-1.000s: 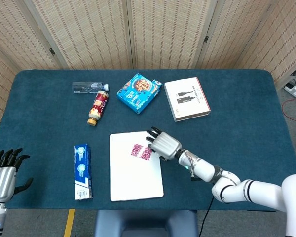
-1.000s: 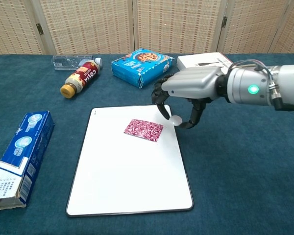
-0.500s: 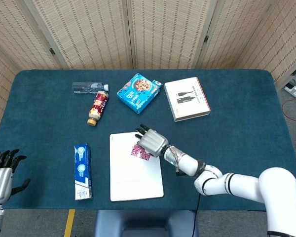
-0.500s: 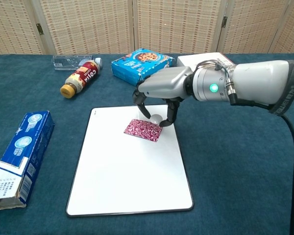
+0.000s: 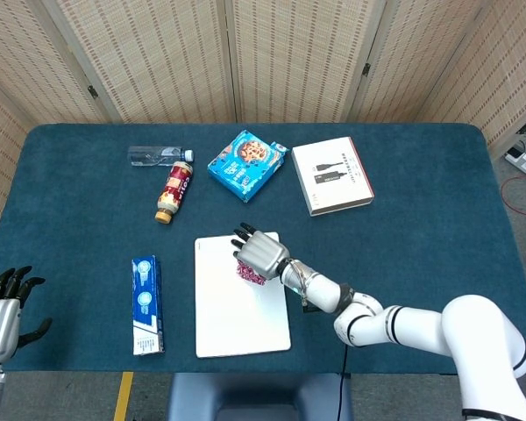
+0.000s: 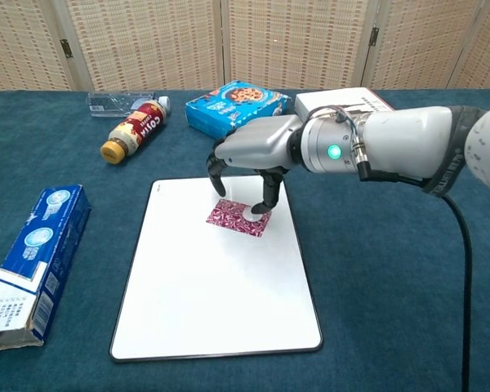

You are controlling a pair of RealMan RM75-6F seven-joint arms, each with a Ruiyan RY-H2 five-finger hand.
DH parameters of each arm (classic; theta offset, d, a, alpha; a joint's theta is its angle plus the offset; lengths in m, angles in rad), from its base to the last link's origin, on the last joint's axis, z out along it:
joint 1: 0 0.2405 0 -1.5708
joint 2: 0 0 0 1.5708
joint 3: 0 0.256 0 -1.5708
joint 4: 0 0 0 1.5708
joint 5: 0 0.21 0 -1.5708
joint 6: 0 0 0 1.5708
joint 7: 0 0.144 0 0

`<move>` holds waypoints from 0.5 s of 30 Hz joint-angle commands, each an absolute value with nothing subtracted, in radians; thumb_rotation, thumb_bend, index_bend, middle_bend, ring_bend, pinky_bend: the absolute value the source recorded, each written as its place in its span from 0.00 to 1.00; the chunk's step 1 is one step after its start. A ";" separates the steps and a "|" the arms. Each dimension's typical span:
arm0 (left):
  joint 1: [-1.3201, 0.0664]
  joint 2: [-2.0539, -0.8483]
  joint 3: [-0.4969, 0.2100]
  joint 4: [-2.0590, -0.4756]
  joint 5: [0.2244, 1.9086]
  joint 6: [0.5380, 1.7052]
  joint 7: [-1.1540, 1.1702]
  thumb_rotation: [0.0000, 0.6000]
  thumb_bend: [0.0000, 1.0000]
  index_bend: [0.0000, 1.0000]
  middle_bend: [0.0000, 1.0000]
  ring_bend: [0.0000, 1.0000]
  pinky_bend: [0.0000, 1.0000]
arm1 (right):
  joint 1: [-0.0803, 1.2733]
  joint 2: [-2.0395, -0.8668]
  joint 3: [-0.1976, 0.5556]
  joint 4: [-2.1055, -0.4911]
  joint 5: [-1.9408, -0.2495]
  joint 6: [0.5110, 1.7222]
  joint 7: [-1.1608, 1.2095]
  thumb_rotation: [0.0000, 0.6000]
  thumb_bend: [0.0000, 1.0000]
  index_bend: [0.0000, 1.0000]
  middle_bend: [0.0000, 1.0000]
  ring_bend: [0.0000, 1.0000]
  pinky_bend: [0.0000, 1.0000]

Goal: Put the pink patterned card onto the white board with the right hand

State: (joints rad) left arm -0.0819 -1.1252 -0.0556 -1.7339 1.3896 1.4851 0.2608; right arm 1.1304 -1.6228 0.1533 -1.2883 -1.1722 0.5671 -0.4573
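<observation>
The pink patterned card (image 6: pixel 237 219) lies flat on the upper part of the white board (image 6: pixel 212 302), which sits near the table's front edge. My right hand (image 6: pixel 251 153) arches over the card with its fingers spread and pointing down, and one fingertip (image 6: pixel 253 212) touches a small white disc over the card. In the head view the right hand (image 5: pixel 261 251) covers most of the card (image 5: pixel 250 274) on the board (image 5: pixel 241 320). My left hand (image 5: pixel 2 307) hovers at the table's front left corner, fingers apart and holding nothing.
A cola bottle (image 5: pixel 174 191) and a clear bottle (image 5: pixel 153 156) lie at the back left. A blue cookie box (image 5: pixel 245 164) and a white box (image 5: pixel 331 174) sit behind the board. A blue carton (image 5: pixel 146 304) lies left of the board.
My right hand has moved left from the board's right edge to over the card, carrying a small white disc at its fingertips. The card has stayed on the board. The left hand barely moved.
</observation>
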 commanded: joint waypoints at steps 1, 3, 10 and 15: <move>-0.083 -1.125 -0.058 -1.730 1.389 1.485 0.257 1.00 0.26 0.29 0.16 0.12 0.00 | 1.106 -1.578 0.145 -1.331 -1.175 0.610 -0.451 1.00 0.33 0.27 0.16 0.00 0.00; -0.083 -1.126 -0.060 -1.727 1.388 1.485 0.253 1.00 0.26 0.29 0.16 0.12 0.00 | 1.083 -1.540 0.132 -1.364 -1.178 0.643 -0.457 1.00 0.33 0.25 0.16 0.00 0.00; -0.093 -1.139 -0.066 -1.711 1.385 1.471 0.242 1.00 0.26 0.29 0.16 0.12 0.00 | 0.940 -1.372 0.081 -1.535 -1.170 0.836 -0.481 1.00 0.33 0.24 0.12 0.00 0.00; -0.111 -1.148 -0.073 -1.702 1.390 1.455 0.249 1.00 0.26 0.29 0.16 0.12 0.00 | 0.809 -1.256 0.025 -1.640 -1.218 0.994 -0.465 1.00 0.33 0.23 0.12 0.00 0.00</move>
State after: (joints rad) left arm -0.1087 -1.1466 -0.0712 -1.7037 1.3894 1.4572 0.2468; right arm 0.8749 -1.3166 0.0602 -1.5845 -1.1914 0.9238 -0.4734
